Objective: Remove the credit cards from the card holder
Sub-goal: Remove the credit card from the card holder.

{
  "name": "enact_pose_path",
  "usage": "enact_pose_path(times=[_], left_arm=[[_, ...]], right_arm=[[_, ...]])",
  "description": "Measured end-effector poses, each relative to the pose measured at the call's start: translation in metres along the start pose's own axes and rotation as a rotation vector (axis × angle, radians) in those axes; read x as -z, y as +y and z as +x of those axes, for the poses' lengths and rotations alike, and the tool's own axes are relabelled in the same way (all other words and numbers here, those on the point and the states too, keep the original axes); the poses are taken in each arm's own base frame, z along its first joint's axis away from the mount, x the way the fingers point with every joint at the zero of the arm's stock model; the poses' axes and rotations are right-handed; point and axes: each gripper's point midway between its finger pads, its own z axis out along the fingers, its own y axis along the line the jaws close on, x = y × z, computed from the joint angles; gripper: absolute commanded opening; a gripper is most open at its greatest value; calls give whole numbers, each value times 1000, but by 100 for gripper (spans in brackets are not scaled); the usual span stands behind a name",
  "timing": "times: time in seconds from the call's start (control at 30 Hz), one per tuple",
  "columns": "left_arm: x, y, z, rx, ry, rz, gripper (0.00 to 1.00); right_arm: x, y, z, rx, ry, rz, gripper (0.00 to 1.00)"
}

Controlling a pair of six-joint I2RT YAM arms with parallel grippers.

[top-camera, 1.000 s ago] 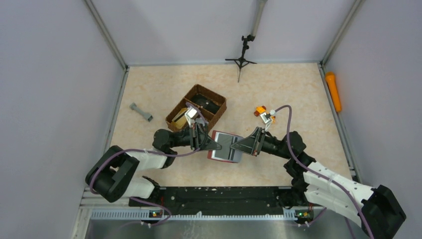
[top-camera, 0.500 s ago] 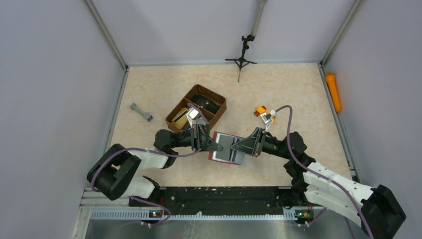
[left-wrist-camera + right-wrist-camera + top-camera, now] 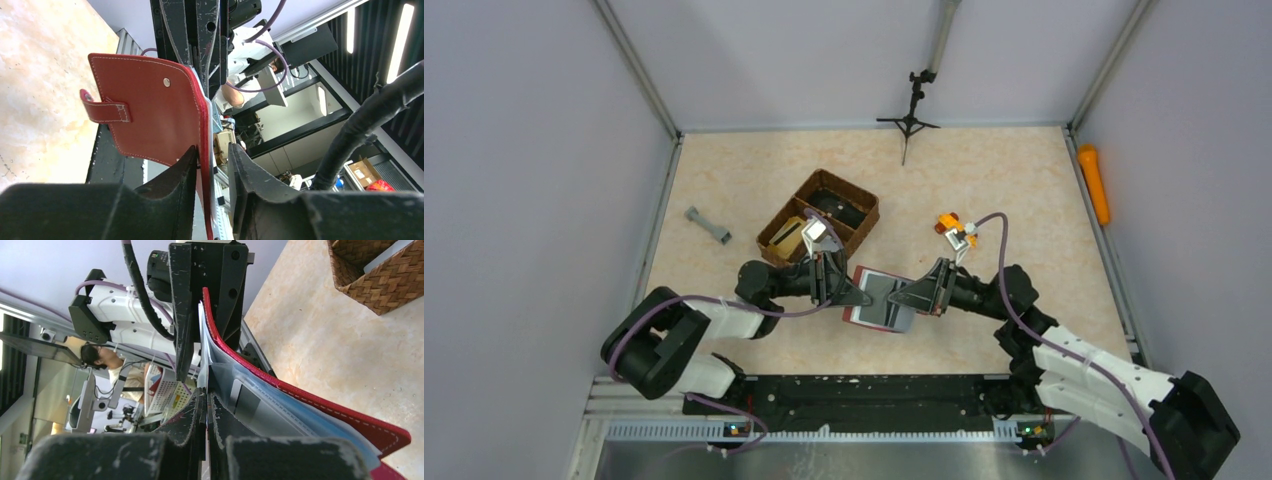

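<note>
Card holder (image 3: 150, 107) is hanging open above table (image 3: 984, 180), between both arms. Left end effector (image 3: 212, 150) is standing apart, straddling the holder's red edge. Right end effector (image 3: 206, 399) is pinching together on a pale credit card (image 3: 202, 365) inside it.

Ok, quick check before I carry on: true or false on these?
1. The wallet is folded shut. False: the wallet is spread open between the left gripper and the right gripper.
2. The right gripper is shut. True.
3. Every card is out of the wallet. False: the cards sit inside it.
4. The snap tab hangs unfastened. True.
5. The basket is empty. False: the basket holds things, among them a yellowish thing.
</note>
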Motion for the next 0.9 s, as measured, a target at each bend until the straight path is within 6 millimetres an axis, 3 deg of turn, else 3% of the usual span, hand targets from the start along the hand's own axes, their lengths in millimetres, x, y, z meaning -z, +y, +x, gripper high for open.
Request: enact_pose_path(times=[0.13, 0.33, 0.7, 0.9], left_arm=[[0, 0, 0, -1, 0, 0, 31], [0, 0, 0, -7, 1, -1, 17], [0, 1, 1, -8, 5, -3, 24], [0, 1, 1, -23, 5, -4, 18]], right_arm=[[3, -5, 1, 3, -3, 29, 0], [5, -3, 2, 7, -3, 31, 0], [7, -4, 3, 8, 2, 40, 0], [7, -4, 3, 11, 1, 38, 0]])
